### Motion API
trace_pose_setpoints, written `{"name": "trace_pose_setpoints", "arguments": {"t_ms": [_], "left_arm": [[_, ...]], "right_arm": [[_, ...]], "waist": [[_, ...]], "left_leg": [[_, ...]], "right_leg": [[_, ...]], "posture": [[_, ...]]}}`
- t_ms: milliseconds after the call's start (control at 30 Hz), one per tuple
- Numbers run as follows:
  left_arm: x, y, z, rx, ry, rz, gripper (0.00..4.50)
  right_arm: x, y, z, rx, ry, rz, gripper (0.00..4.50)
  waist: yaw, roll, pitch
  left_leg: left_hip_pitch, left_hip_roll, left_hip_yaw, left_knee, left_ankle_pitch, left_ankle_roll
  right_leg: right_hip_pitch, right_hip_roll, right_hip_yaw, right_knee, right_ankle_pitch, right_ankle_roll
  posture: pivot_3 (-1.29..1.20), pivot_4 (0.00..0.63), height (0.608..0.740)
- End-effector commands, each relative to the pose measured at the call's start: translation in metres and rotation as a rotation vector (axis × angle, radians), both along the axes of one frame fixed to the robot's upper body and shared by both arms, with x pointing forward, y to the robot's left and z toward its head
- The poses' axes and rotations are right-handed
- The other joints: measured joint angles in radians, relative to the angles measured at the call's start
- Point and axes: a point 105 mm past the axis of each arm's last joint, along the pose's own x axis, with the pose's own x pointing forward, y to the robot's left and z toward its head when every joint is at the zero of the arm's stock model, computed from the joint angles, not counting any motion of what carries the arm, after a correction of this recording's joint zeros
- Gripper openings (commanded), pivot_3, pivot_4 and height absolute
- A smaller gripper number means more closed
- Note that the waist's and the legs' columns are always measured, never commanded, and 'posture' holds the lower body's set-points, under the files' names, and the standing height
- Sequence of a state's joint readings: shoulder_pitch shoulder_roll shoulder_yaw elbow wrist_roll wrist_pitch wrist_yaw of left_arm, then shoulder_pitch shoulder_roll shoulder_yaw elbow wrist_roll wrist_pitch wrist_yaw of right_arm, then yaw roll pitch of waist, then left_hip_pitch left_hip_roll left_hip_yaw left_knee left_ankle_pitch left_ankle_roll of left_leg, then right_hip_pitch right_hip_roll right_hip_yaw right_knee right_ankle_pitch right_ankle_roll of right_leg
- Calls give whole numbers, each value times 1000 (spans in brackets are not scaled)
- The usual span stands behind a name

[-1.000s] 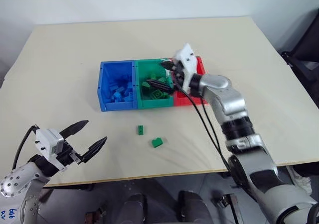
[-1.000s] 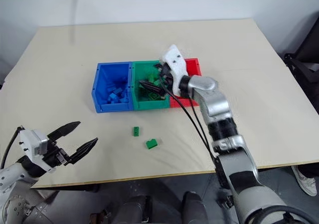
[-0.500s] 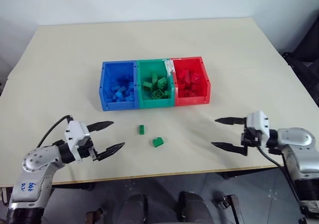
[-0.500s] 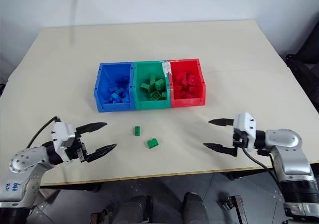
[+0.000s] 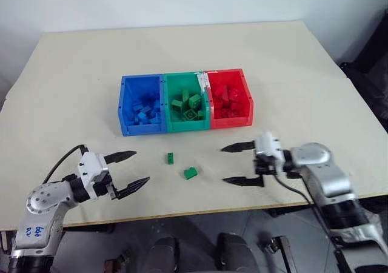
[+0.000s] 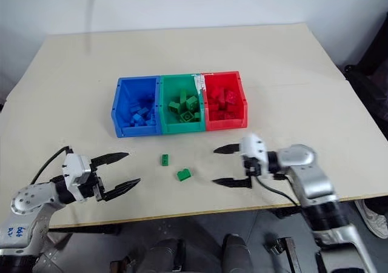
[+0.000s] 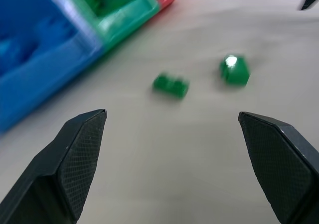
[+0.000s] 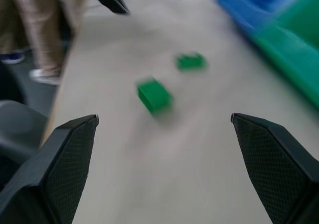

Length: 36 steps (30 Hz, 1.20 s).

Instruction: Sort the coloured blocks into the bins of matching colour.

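Three joined bins stand mid-table: blue (image 5: 142, 128), green (image 5: 189, 125) and red (image 5: 231, 122), each holding bricks of its own colour. Two green blocks lie loose on the table in front of them, a small flat one (image 5: 172, 158) and a chunkier one (image 5: 191, 173). My right gripper (image 5: 224, 164) is open just right of the chunky block, pointing left at it, nothing between its fingers. My left gripper (image 5: 141, 166) is open to the left of both blocks, pointing right, also holding nothing. Both blocks lie ahead of the open jaws in the left wrist view (image 7: 171, 84) and in the right wrist view (image 8: 155, 95).
The beige table (image 5: 291, 73) has its front edge close behind both grippers. A person's legs (image 8: 35, 30) stand on the floor beyond the table's edge in the right wrist view.
My right gripper left the green bin, dropped to the table's front right, then swung left up to the loose green blocks. My left gripper has sunk slightly. Both stayed open.
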<state>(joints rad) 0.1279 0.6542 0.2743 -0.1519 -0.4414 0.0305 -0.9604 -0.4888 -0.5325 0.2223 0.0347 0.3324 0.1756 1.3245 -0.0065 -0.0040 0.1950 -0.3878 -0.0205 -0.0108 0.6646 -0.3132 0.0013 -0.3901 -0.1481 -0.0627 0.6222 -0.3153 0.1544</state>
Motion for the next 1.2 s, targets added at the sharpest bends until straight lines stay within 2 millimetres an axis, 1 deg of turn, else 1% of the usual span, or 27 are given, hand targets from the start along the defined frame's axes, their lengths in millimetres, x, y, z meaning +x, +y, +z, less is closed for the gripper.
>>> {"name": "trace_pose_setpoints", "arguments": {"t_ms": [33,100,200,333,467,500,600,767,800,867,900,1000,1033,1100,1167,1200], "left_arm": [[-13,7,10,-1,-34,41,4500],[-22,12,8,-3,-22,69,4500],[-30,19,8,-13,-24,120,4500],[-33,21,12,-29,-42,160,4500],[-34,19,13,-40,-48,169,4500],[-34,18,13,-43,-49,169,4500],[-32,16,15,-55,-62,171,4500],[-28,15,19,-69,-72,176,4500],[-27,15,20,-72,-74,177,4500],[-25,15,22,-89,-82,184,4500],[-24,15,23,-98,-86,189,4500],[-20,15,26,-127,-96,201,4500],[-18,15,27,-136,-99,204,4500],[-17,14,28,-145,-101,206,4500],[-17,14,28,-147,-99,206,4500],[-17,14,28,-148,-98,207,4500]], "right_arm": [[2,22,-6,-63,-16,55,4457],[4,32,-16,-129,3,88,4457],[6,36,-25,-198,-24,124,3858],[7,34,-27,-218,-41,141,2444],[9,37,-19,-174,-41,122,1071],[10,38,-17,-159,-43,107,967],[20,43,-1,-74,-30,5,967],[39,43,34,53,-20,-144,967],[46,43,46,90,-24,-186,967],[71,41,71,162,-50,-324,967],[82,40,80,185,-67,-387,967],[113,35,98,229,-154,-563,967],[120,35,101,238,-175,-599,967],[126,41,107,274,-192,-614,967],[127,45,109,298,-186,-606,1698],[126,47,109,301,-179,-588,1991]], "waist": [[5,0,0],[9,0,0],[9,0,0],[4,0,0],[2,0,0],[2,0,0],[2,0,0],[2,0,0],[2,0,0],[2,0,0],[1,0,0],[-4,0,0],[-6,0,0],[-8,0,0],[-16,0,0],[-20,0,0]], "left_leg": [[-1,-1,-1,0,0,0],[-2,-2,-3,2,-1,1],[-2,-2,-4,2,-1,1],[-2,-2,-3,2,-1,1],[-2,-1,-2,1,-1,1],[-2,-1,-2,1,-1,1],[-2,-1,-2,1,-1,1],[-2,-1,-2,1,-1,1],[-2,-1,-2,1,-1,1],[-2,-1,-2,1,-1,1],[-2,-1,-2,1,-1,1],[-2,-1,-1,1,-1,0],[-2,-1,-1,1,-1,0],[-2,-2,-1,0,-1,0],[-2,-2,-2,-1,-1,0],[-2,-2,-2,-1,-2,0]], "right_leg": [[0,0,0,0,0,0],[0,-1,-1,0,0,0],[1,-1,-2,-1,1,0],[1,-1,-2,-1,1,0],[0,0,-2,-1,1,0],[0,0,-2,0,1,0],[0,0,-2,0,1,0],[0,0,-2,0,1,0],[0,0,-2,0,1,0],[0,0,-2,0,1,0],[-1,0,-1,0,1,0],[-2,0,-1,2,1,-1],[-2,0,-1,2,1,-1],[-2,0,-1,3,1,-1],[-2,0,-2,3,1,-1],[-2,0,-2,3,1,-1]], "posture": [[0,150,740],[0,150,740],[0,150,740],[0,150,740],[0,150,740],[0,150,740],[0,150,740],[0,150,740],[0,150,740],[0,150,740],[0,150,740],[0,150,740],[0,150,740],[0,150,740],[0,150,740],[0,150,740]]}}
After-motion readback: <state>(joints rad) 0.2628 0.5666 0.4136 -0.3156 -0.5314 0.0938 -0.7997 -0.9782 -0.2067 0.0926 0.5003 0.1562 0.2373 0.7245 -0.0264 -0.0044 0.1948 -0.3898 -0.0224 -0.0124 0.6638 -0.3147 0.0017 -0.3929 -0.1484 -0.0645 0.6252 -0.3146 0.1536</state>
